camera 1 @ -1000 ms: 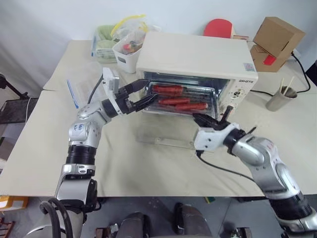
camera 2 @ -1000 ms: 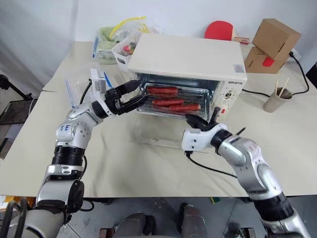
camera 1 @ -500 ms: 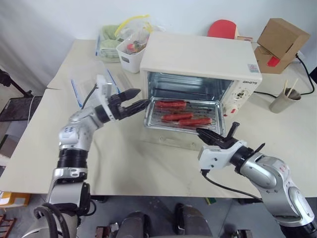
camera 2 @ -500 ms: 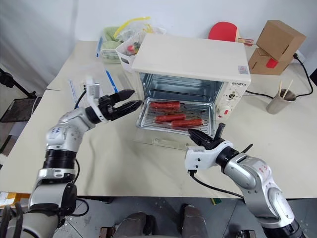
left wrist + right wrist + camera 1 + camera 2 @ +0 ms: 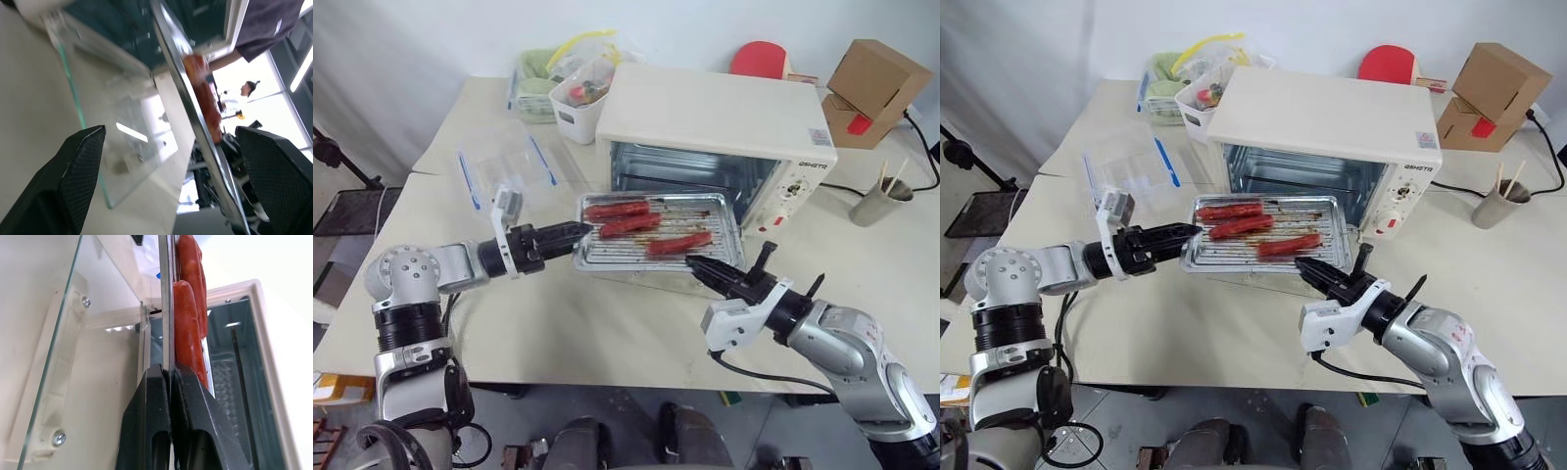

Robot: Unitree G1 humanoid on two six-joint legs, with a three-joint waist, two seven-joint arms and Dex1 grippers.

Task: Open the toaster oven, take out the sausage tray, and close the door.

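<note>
While a wide cream table (image 5: 607,323) carried everything, the toaster oven (image 5: 720,117) stood near its middle, a boxy cream-white appliance with its cavity open toward the robot and its knob panel at the right end. Its door (image 5: 641,279), a clear glass panel, lay folded down flat in front of the opening. Above that glass, outside the cavity and clear of the oven mouth, the sausage tray (image 5: 656,240) hung roughly level, a shiny ridged metal tray bearing three red sausages (image 5: 626,223). The right gripper (image 5: 705,268) pinched the tray's near right rim, its black fingers (image 5: 186,416) pressed together on the thin metal edge. The left gripper (image 5: 570,235) sat at the tray's left edge with its fingers spread wide, one on either side of the rim in the left wrist view, gripping nothing. A clear container with blue edges (image 5: 504,166) lay on the table to the left, well apart. By these signs the removal step was nearly finished: the tray was out but not yet set down. The next move would likely call for carrying it level to bare tabletop, away from the glass, so the sausages did not roll, and then lifting the door shut.
</note>
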